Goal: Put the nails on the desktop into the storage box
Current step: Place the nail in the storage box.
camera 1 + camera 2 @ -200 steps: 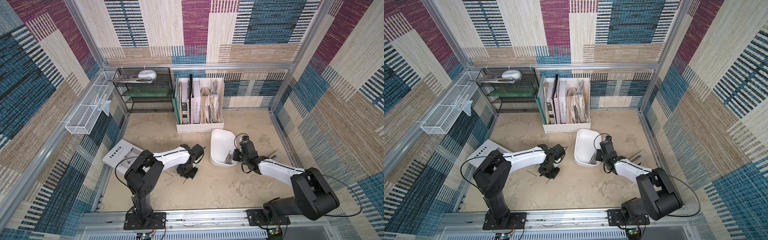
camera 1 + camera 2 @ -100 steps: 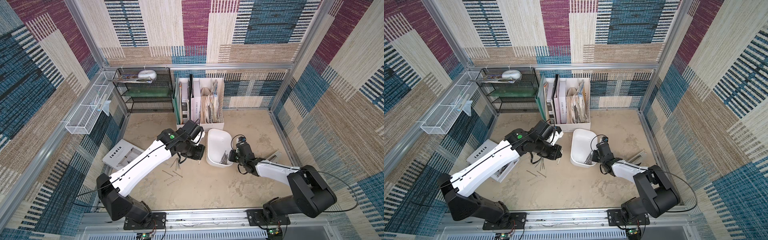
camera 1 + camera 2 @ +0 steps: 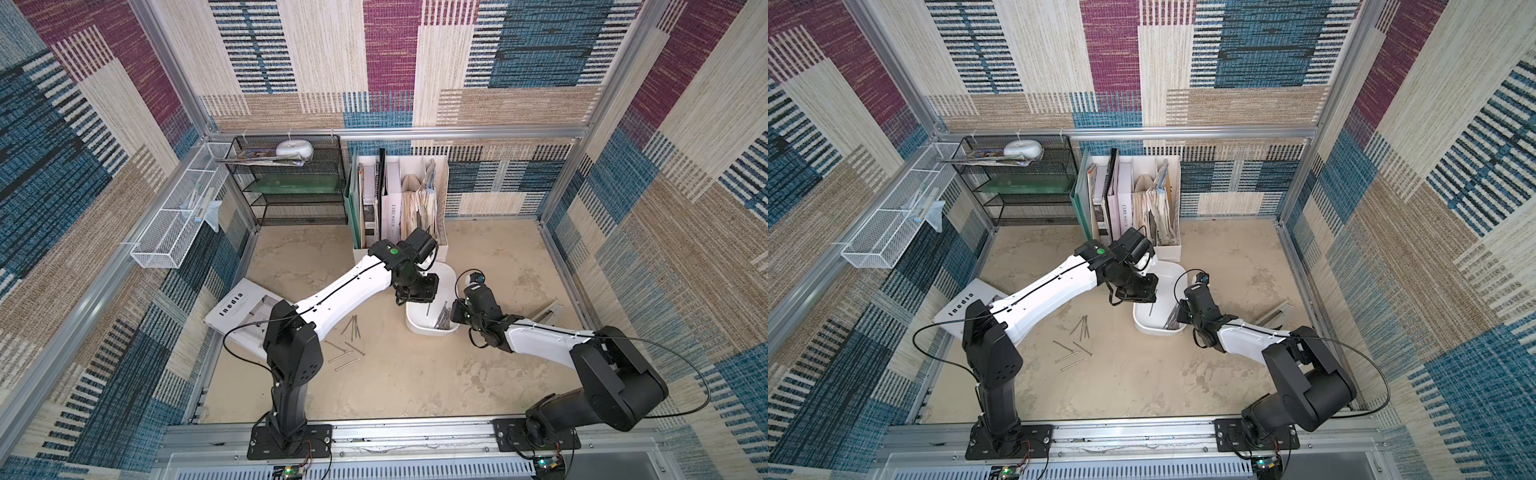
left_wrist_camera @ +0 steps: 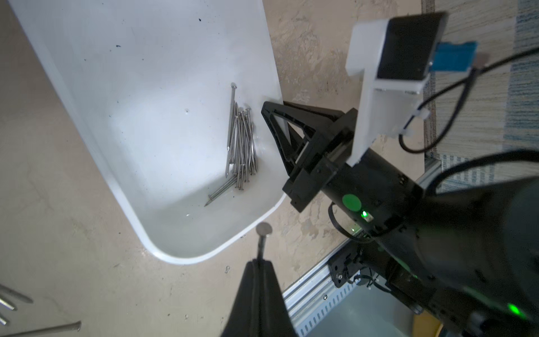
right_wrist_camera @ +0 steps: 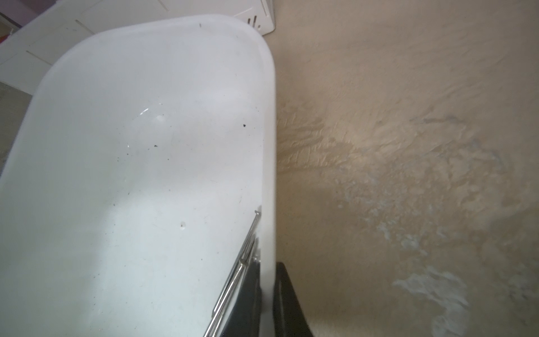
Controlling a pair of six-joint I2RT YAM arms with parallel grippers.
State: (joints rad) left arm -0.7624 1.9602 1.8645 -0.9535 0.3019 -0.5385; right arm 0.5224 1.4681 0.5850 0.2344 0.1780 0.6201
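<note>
Top views: patchwork woven walls [image 3: 374, 62], beige mottled counter [image 3: 415, 374]. White storage box [image 3: 432, 331] mid-counter, nearer back edge; right tool [image 5: 267, 270] clamped on its wall. Thin grey nails [image 4: 240, 146] piled inside, loose nails [image 3: 352, 326] beside it; left tool [image 4: 259, 264] closed on one nail [image 4: 261, 242] over box.

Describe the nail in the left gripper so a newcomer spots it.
Start at the white storage box on the desktop, its wall pinched by the right gripper. Over its near end hangs the left gripper, shut on one nail. Unlike the boxed nails or the loose nails on the desktop, it dangles midair.
</note>
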